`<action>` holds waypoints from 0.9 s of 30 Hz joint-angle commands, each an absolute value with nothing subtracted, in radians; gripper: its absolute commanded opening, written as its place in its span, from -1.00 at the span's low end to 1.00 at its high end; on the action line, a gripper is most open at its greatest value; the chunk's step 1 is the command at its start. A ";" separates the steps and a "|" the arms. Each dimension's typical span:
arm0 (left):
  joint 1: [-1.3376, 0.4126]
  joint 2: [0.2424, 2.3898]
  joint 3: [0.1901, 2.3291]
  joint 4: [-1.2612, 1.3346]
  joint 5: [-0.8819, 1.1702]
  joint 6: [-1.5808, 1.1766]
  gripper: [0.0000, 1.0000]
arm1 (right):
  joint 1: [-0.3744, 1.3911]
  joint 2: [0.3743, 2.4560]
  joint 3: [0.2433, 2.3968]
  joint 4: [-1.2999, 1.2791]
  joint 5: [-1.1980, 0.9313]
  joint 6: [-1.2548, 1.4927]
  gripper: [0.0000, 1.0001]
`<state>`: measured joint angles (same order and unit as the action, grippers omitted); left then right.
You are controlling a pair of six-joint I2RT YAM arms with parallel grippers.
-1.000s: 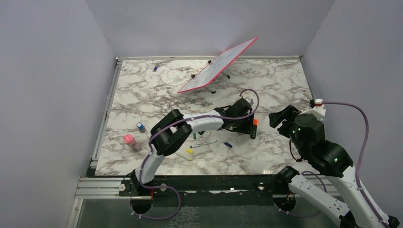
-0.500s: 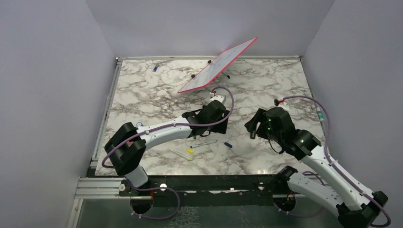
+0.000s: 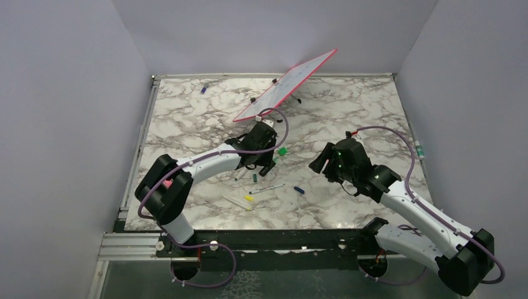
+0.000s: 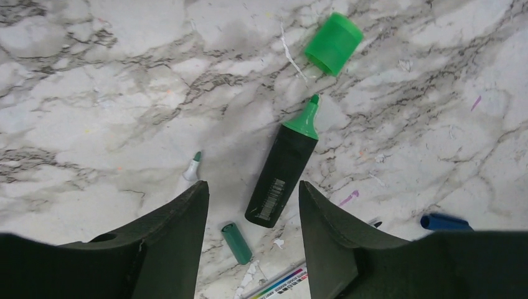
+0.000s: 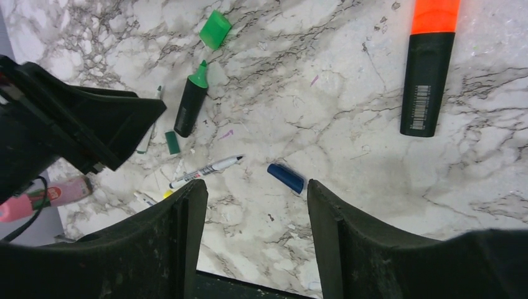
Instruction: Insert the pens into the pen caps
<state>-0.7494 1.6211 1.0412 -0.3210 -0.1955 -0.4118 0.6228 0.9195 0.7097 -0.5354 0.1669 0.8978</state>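
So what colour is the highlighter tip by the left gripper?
Green tip, best seen in left wrist view.

The orange highlighter [image 5: 427,75] runs off the top edge, its tip unseen.

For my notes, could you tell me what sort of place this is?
Likely a robot test booth: marbled table, plain walls boxing it in, left arm and right arm bolted at front.
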 commanded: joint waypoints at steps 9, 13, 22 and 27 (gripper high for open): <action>-0.753 1.703 1.057 -0.314 -0.039 -0.294 0.15 | 0.628 0.878 0.639 -0.444 0.123 0.971 0.22; -0.760 1.707 1.050 -0.309 -0.012 -0.295 0.02 | 0.628 0.884 0.650 -0.462 0.147 0.968 0.17; -0.762 1.573 0.979 -0.262 -0.113 -0.354 0.11 | 0.628 0.903 0.663 -0.417 0.125 0.931 0.16; -0.763 1.473 0.923 -0.193 -0.115 -0.391 0.15 | 0.628 0.919 0.677 -0.428 0.115 0.904 0.16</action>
